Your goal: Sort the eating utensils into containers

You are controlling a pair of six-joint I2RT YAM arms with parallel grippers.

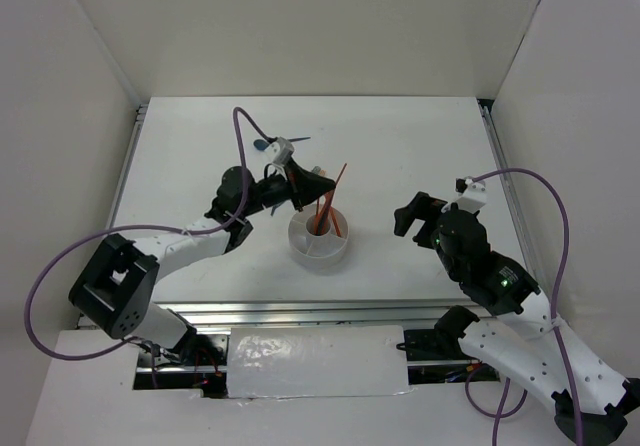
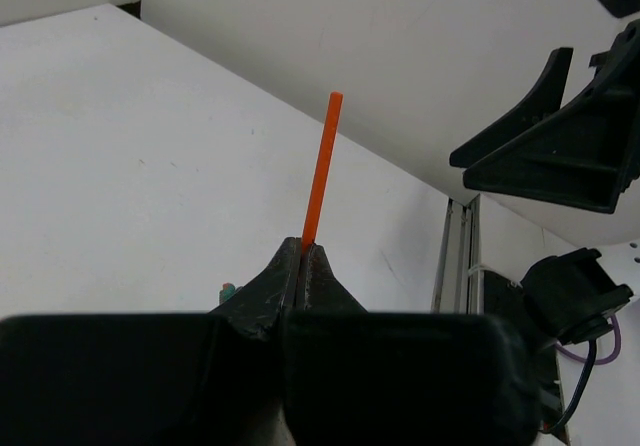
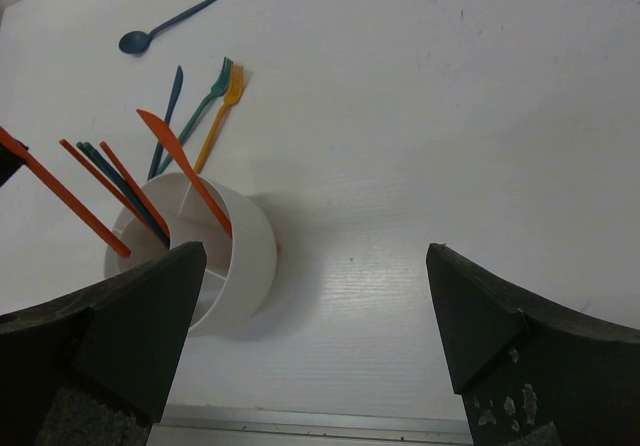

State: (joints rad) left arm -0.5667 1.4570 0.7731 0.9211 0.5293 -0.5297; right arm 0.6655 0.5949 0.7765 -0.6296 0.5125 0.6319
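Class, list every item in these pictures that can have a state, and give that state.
left gripper: shut on orange chopstick
right gripper: open, empty
holder: upright, partly filled
orange knife: leaning in holder
spoon: lying on table
teal fork: lying on table
orange fork: lying on table

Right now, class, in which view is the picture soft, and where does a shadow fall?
Left wrist: the left pincer fills the foreground dark and soft, the orange chopstick sharper. Right wrist: the white holder throws a faint shadow rightward on the table.
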